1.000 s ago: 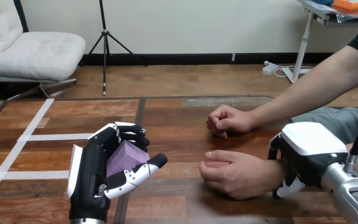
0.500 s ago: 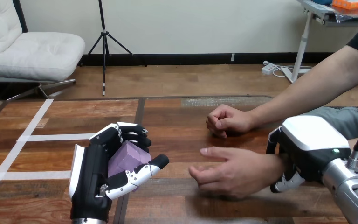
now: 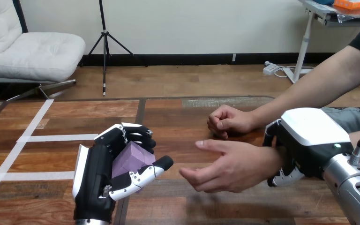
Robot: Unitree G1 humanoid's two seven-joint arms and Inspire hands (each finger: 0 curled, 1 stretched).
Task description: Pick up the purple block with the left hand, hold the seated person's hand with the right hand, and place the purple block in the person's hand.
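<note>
Fingers (image 3: 133, 132) and thumb of the left hand (image 3: 93, 180) are curled tight round the purple block (image 3: 131, 158), which sits clamped in the palm over the table (image 3: 178, 115), close to its near edge and left of the middle. Just to the block's right, apart from it, the person's nearer hand (image 3: 229, 166) hangs half open above the wood, turned on its edge with the fingertips pointing at the block. The right hand (image 3: 309, 133) is closed on the person's wrist (image 3: 269, 161), white shell on top, fingers hooked over the far side and the thumb underneath. The person's other hand (image 3: 227, 121) rests as a loose fist further back, toward the far edge.

From where I stand, the pick-up and the hold both look done, so the hand-over is the step in hand. The next move calls for a short carry to the right and a little forward, then easing the fingers off once the block is cradled; the palm would take it better if it faced up.

The left forearm rises from the near edge, palm facing right. The right forearm slants in from the near right corner.
</note>
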